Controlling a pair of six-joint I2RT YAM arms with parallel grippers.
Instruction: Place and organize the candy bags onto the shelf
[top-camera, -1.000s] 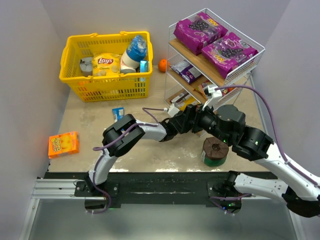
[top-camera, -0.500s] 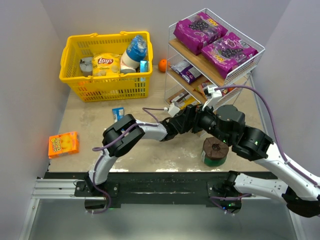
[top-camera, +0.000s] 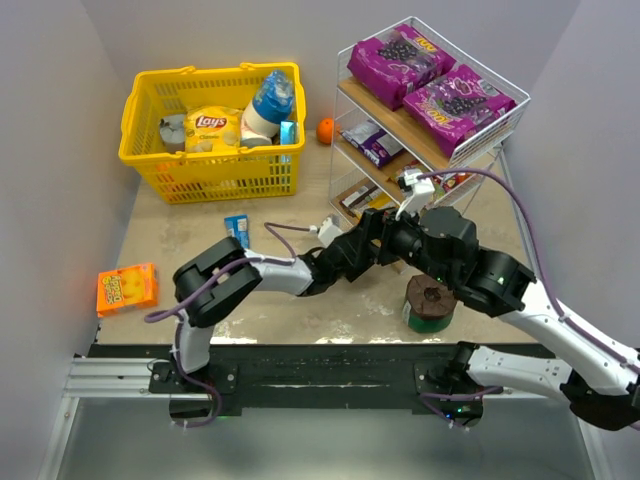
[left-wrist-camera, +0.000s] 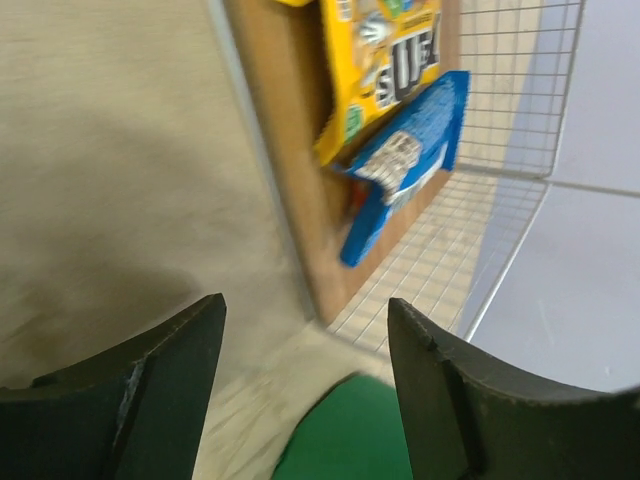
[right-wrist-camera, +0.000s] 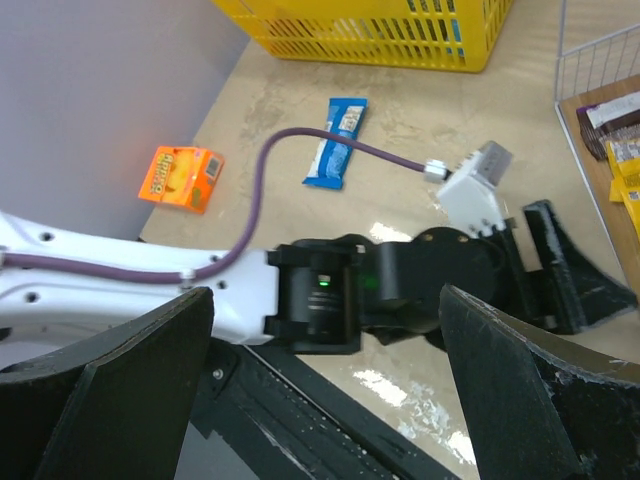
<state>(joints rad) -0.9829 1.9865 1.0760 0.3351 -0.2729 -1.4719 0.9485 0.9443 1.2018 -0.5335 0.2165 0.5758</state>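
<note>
The shelf (top-camera: 455, 160) stands at the right. Two large purple candy bags (top-camera: 400, 60) (top-camera: 460, 100) lie on its top tier, with smaller bags (top-camera: 372, 142) on the tiers below. In the left wrist view a yellow bag (left-wrist-camera: 380, 60) and a blue bag (left-wrist-camera: 400, 160) rest on the wooden bottom tier (left-wrist-camera: 290, 170). My left gripper (left-wrist-camera: 305, 303) is open and empty just in front of that tier (top-camera: 362, 248). My right gripper (right-wrist-camera: 325, 297) is open wide and empty above the left arm. Another blue candy bag (top-camera: 236, 228) (right-wrist-camera: 335, 150) lies on the table.
A yellow basket (top-camera: 150, 165) with a Lay's bag (top-camera: 212, 125) and a bottle stands at the back left. A flat orange box (top-camera: 127, 288) (right-wrist-camera: 180, 175) lies at the left. A green can (top-camera: 430, 302) (left-wrist-camera: 350, 430) sits beside the shelf; an orange (top-camera: 325, 130) lies behind.
My left gripper has opened from shut and the left arm has drawn back to the left, away from the shelf's bottom tier. The right arm has shifted slightly left.
</note>
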